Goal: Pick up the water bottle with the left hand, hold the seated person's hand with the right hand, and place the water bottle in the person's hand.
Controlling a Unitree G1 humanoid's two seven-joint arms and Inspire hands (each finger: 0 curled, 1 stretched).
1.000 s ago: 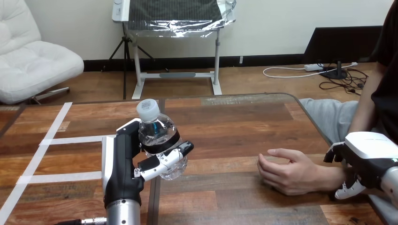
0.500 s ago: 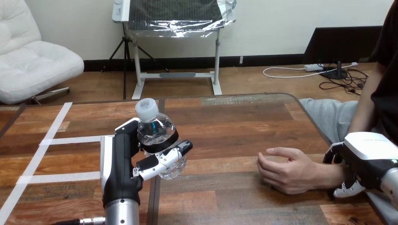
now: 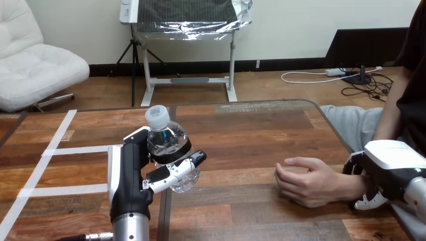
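Head view, across a wooden table [image 3: 251, 135]. The robot's left hand [image 3: 131, 173] rises from the lower edge at the left. It holds a small clear water bottle [image 3: 168, 145] upright and lifted off the table top, with the white cap [image 3: 156, 114] uppermost. Its fingers [image 3: 176, 170] are curled round the front of the bottle's lower half, and the rest of the hand is against the bottle's left side — a closed grasp.

At the right, the person's hand [image 3: 304, 183] rests on the table, loosely cupped and empty, its fingers pointing towards the bottle; the two are well apart. The robot's right hand [image 3: 389, 168] lies over the person's wrist [image 3: 351, 186], white shell upward. Its pale fingertips [image 3: 369, 202] curl down the near side of the wrist and a dark digit shows on the far side — the hand straddles the wrist, not yet closed on it.

White tape lines [image 3: 75, 149] mark the table's left part, behind the left hand.
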